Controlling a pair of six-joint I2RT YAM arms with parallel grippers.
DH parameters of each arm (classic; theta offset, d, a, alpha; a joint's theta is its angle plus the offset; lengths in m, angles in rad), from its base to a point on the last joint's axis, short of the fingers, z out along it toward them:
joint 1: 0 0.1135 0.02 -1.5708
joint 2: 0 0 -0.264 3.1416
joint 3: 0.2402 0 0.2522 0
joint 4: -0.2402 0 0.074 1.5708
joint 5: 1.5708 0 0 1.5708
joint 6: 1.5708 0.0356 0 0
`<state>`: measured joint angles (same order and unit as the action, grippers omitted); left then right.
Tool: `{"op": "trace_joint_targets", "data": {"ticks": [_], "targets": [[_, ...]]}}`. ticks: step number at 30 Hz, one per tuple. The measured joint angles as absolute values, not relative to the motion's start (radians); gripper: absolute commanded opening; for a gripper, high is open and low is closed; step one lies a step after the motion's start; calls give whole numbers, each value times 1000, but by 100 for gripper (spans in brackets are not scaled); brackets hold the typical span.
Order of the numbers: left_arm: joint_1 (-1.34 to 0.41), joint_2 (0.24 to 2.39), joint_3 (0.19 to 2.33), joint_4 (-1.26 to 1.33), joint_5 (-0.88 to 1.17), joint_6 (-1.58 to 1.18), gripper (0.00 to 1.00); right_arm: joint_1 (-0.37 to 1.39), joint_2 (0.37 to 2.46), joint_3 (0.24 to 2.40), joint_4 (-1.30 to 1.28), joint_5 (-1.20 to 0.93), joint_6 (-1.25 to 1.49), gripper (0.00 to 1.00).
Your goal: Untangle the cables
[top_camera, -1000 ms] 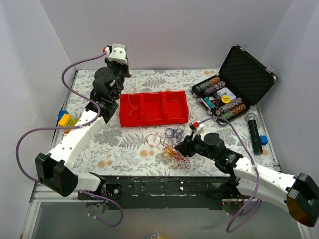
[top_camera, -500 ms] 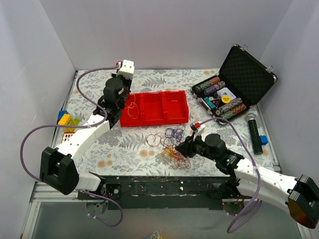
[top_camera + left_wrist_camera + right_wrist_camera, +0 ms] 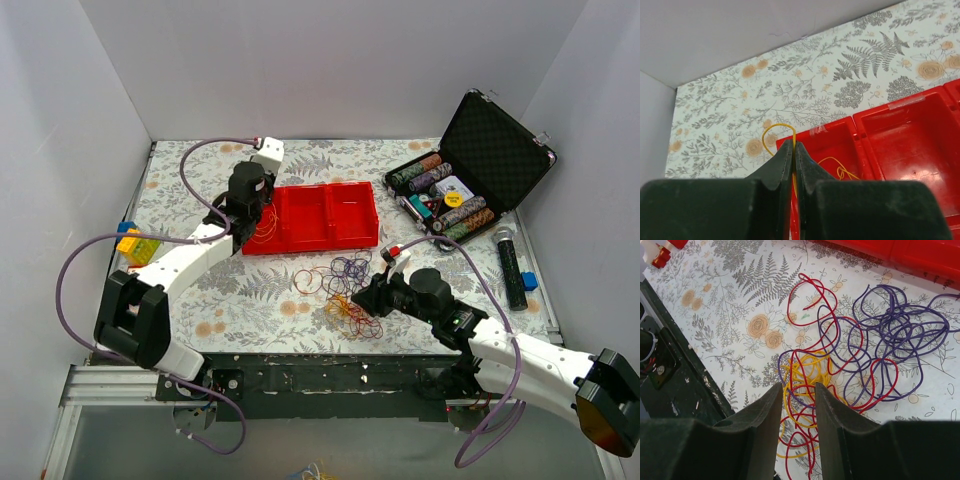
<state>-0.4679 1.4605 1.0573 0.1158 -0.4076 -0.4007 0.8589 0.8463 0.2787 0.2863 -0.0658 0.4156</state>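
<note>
The tangle of thin yellow, purple and red cables (image 3: 345, 292) lies on the floral table in front of the red tray (image 3: 335, 215). In the right wrist view the tangle (image 3: 840, 355) spreads just past my open right gripper (image 3: 797, 387), whose jaws straddle the yellow and red loops from above. That gripper (image 3: 362, 297) sits at the tangle's right edge. My left gripper (image 3: 792, 146) is shut on one yellow wire (image 3: 774, 131), which loops above the fingertips and trails into the tray's left compartment (image 3: 840, 150). In the top view the left gripper (image 3: 257, 176) hangs over the tray's left end.
An open black case of poker chips (image 3: 470, 170) stands at the back right. A black and green cylinder (image 3: 510, 265) and a small blue piece (image 3: 528, 282) lie at the right edge. Yellow and blue blocks (image 3: 130, 240) sit at the left edge.
My left arm has come down over the left end of the red tray. The right arm and the tangle have hardly moved.
</note>
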Motion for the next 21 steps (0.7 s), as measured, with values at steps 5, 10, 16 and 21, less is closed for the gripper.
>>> {"op": "trace_joint_targets", "data": {"ticks": [5, 10, 16, 21], "targets": [[-466, 1526, 1057, 121, -385, -413, 0, 859, 853, 279, 286, -65, 416, 40], [-451, 1629, 1061, 152, -382, -388, 0, 859, 859, 279, 286, -57, 416, 40], [-412, 1758, 1063, 160, -390, -331, 0, 859, 860, 279, 286, -51, 416, 40], [-396, 1794, 1063, 174, -401, -306, 0, 859, 877, 279, 286, -51, 416, 40]]}}
